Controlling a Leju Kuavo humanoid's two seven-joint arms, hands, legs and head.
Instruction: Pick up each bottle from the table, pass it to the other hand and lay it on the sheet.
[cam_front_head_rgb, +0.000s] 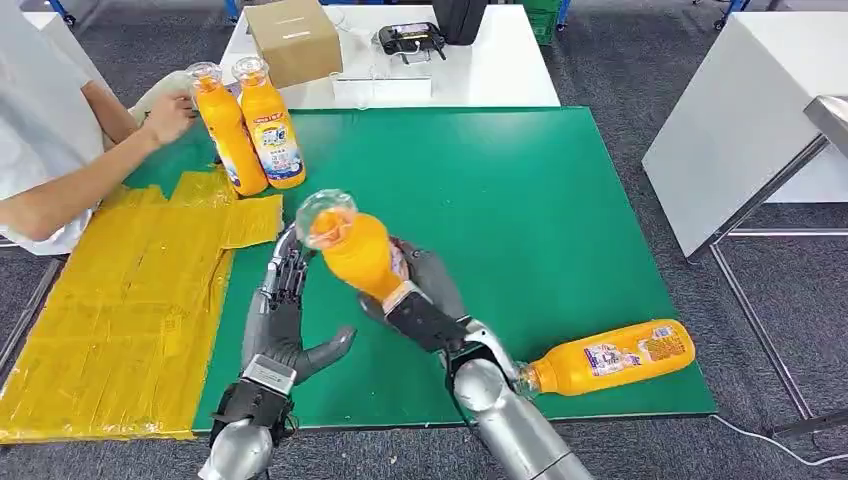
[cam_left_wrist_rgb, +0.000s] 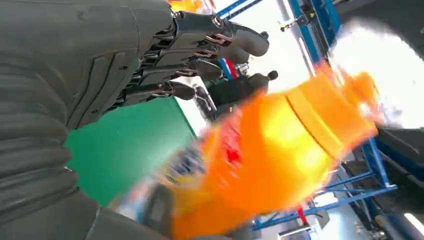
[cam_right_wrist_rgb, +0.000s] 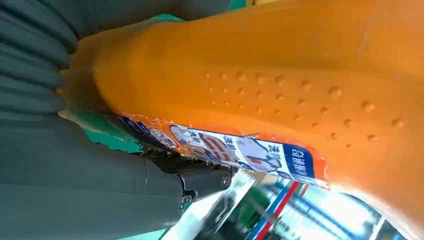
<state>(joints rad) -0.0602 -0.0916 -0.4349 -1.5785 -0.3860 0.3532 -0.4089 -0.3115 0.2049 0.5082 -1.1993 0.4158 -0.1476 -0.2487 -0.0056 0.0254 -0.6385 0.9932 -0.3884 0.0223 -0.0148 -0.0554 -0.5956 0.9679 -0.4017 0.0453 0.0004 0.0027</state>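
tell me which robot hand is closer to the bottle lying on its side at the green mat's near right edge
Right. The right hand grips a raised bottle mid-mat, its forearm right beside the lying bottle. The left hand is open, farther left near the yellow sheet.

**Bright, even light; wrist views blurred**

The head view is evenly and brightly lit, sharp overall, with soft, faint shadows on the green mat (cam_front_head_rgb: 520, 200) and pale glare on the white table (cam_front_head_rgb: 480, 75). In the left wrist view the held bottle (cam_left_wrist_rgb: 280, 150) is smeared by motion blur, and the background behind it is blown out white. The right wrist view shows that bottle very close, its label slightly soft.
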